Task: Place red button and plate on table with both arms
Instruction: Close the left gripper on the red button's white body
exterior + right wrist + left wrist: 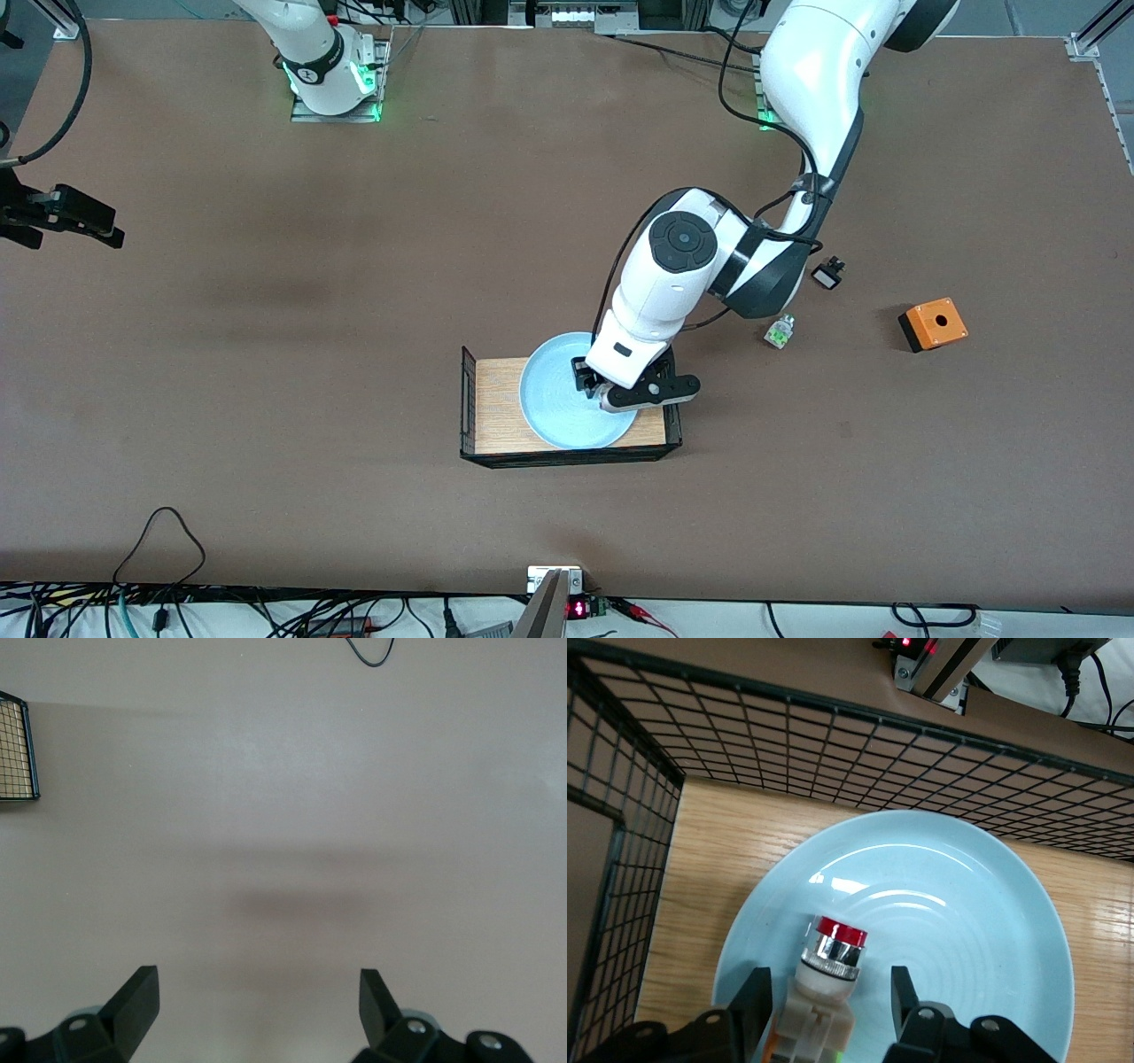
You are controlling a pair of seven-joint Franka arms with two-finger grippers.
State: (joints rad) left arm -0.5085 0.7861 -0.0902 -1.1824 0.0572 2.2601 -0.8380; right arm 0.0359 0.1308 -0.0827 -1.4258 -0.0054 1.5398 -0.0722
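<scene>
Left tool (826,1010) straddles red button (829,973) on plate (983,957).

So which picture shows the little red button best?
The left wrist view: the red button lies on the plate, between the left gripper fingers. The front view hides it under the arm; the right wrist view shows mostly table.

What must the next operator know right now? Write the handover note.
Left gripper: low over the plate, jaws open either side of the red button, with a gap showing.
Right gripper: open, waiting over bare table toward the right arm's end.
Button lies on the plate; plate sits in the wooden tray.
Done: nothing placed yet.
Left: grip the button, set it and the plate on the table.
</scene>
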